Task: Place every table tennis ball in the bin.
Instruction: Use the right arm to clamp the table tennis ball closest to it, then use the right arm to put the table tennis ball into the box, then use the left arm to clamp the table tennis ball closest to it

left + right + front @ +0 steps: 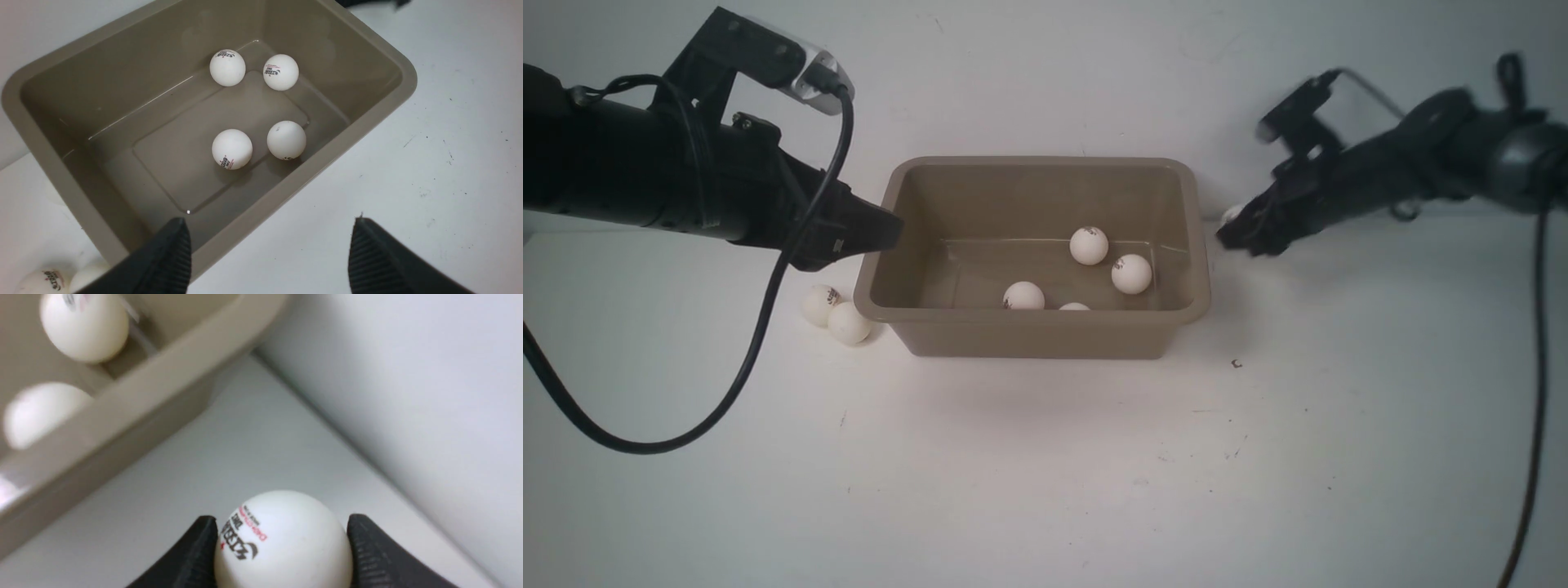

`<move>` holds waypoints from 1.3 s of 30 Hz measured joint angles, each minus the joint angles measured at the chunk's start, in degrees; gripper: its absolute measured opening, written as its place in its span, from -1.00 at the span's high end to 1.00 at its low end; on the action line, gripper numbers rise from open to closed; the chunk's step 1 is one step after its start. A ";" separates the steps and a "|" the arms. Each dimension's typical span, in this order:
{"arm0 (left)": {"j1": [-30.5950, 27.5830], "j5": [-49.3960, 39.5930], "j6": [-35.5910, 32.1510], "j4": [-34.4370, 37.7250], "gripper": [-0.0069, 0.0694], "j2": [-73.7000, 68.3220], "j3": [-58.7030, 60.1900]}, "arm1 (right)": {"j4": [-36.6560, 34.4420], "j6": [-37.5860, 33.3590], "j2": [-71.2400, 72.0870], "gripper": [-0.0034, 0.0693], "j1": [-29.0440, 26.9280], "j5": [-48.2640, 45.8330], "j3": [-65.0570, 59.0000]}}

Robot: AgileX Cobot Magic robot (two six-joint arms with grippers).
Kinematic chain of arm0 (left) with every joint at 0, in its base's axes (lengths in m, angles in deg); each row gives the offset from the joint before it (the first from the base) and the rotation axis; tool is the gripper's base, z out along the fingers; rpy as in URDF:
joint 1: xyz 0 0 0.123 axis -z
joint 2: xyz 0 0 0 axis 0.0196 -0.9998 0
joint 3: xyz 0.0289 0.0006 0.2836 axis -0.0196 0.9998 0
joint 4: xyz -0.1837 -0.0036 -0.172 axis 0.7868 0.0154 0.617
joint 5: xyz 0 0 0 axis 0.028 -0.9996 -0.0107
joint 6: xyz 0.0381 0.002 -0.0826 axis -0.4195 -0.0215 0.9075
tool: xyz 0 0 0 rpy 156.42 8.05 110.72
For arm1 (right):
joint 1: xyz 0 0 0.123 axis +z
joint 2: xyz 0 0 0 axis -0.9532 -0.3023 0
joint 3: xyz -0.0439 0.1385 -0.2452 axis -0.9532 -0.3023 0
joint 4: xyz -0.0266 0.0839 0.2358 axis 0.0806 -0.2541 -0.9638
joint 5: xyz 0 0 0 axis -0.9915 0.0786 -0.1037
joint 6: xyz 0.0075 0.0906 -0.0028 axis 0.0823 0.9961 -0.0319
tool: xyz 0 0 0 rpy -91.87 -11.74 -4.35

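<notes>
The taupe bin [1045, 162] stands mid-table with several table tennis balls [1089, 245] on its floor, also seen in the left wrist view [232, 148]. Two more balls [821, 305] [849, 323] lie touching on the table by the bin's left front corner. My left gripper [267, 245] hovers open and empty over the bin's left rim [404, 77]. Just right of the bin's far right corner, low over the table, my right gripper [1237, 233] has both fingers pressed on one white ball [282, 539] with a printed logo.
A white wall [408, 375] rises close behind the right gripper and the bin [163, 379]. The left arm's black cable [752, 359] loops down over the table's left side. Bare white tabletop [1094, 474] stretches in front of the bin.
</notes>
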 joint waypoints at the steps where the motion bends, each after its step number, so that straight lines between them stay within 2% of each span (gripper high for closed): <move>1: 0.00 0.00 0.00 0.00 -0.41 0.00 0.00 | 0.63 0.42 1.32 -0.09 -0.51 -1.40 0.00; 4: 0.00 0.00 0.00 0.00 -0.41 0.00 0.00 | -0.05 0.20 5.04 -0.09 -1.46 -7.56 0.00; 7: 0.00 0.00 0.00 0.04 -0.41 0.00 0.00 | -5.94 -3.86 7.14 -0.09 -0.35 -16.96 0.11; 10: 0.00 0.00 0.00 0.04 -0.41 0.00 0.00 | -10.53 -5.91 7.19 -0.09 1.65 -19.39 0.10; 17: 0.00 0.00 -0.28 -0.26 -0.41 0.00 0.00 | -12.93 -9.64 3.94 -0.09 9.22 -11.62 0.10; 23: 0.00 0.65 -0.53 -5.62 -0.41 0.00 0.00 | -12.18 -10.98 0.21 -0.15 12.43 -5.46 0.10; 25: 0.00 0.70 -0.38 -7.02 -0.41 0.00 0.00 | -11.63 -10.98 -0.11 -0.29 12.54 -4.49 0.10; 27: 0.00 1.54 -0.25 -9.26 -0.41 0.00 0.00 | -11.89 -10.98 -0.07 -0.57 12.41 -3.16 0.10; 29: 0.00 2.28 0.00 -9.71 -0.41 0.00 0.00 | -11.95 -10.98 0.55 -0.67 12.23 -2.83 0.10; 35: 0.00 6.88 0.04 -11.35 -0.41 0.00 0.00 | -11.95 -9.82 6.95 -0.70 9.31 -4.15 0.04; 39: 0.00 10.60 0.04 -18.26 -0.41 -0.10 0.00 | -11.95 -8.25 13.10 -0.66 4.38 -6.20 0.04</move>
